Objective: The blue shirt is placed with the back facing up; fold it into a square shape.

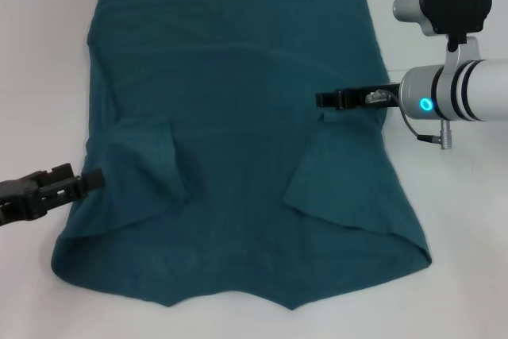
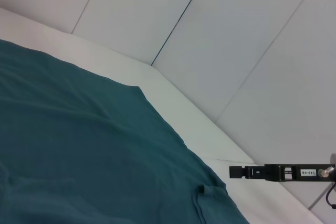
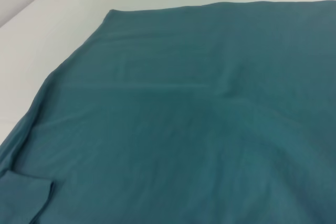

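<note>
Soft matte blue shirt, sleeves folded inward.

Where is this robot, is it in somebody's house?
Probably not a house; it looks like a lab or test room. The blue shirt lies on a plain white table, plain pale wall panels stand behind, and only the left gripper and right gripper are nearby.

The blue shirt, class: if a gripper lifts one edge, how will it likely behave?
The blue shirt would probably droop limply, since both sleeves already lie folded inward in soft creases. It looks thin and flat, so likely light. Pushed, it may bunch rather than slide.
</note>
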You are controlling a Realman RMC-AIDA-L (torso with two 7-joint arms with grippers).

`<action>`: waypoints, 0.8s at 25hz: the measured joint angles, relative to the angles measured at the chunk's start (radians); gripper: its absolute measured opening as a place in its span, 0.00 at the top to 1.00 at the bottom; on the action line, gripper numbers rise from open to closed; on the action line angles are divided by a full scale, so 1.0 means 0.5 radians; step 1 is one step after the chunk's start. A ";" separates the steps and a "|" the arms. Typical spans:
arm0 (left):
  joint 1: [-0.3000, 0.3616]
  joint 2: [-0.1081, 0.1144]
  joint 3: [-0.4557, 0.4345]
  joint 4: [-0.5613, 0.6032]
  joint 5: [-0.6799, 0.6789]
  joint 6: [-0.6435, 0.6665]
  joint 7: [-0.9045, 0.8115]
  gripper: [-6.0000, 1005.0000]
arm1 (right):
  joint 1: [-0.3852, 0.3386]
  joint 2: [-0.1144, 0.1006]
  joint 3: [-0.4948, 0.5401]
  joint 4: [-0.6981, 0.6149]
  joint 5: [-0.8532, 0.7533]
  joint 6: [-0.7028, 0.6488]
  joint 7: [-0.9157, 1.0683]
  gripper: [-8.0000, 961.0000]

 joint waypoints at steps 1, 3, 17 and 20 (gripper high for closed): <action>0.002 0.000 0.000 0.000 0.001 0.004 0.008 0.12 | -0.009 -0.004 -0.003 -0.019 -0.003 -0.021 -0.004 0.46; 0.009 0.005 0.000 0.001 0.002 0.023 0.031 0.12 | -0.043 -0.015 -0.001 -0.086 0.000 -0.112 -0.039 0.45; 0.021 0.050 -0.072 0.418 0.451 0.226 -0.460 0.12 | -0.532 -0.066 0.067 -0.894 0.072 -1.031 -0.198 0.20; 0.019 0.027 -0.009 0.596 0.614 0.277 -0.599 0.12 | -0.557 -0.097 0.076 -0.914 0.076 -1.117 -0.196 0.16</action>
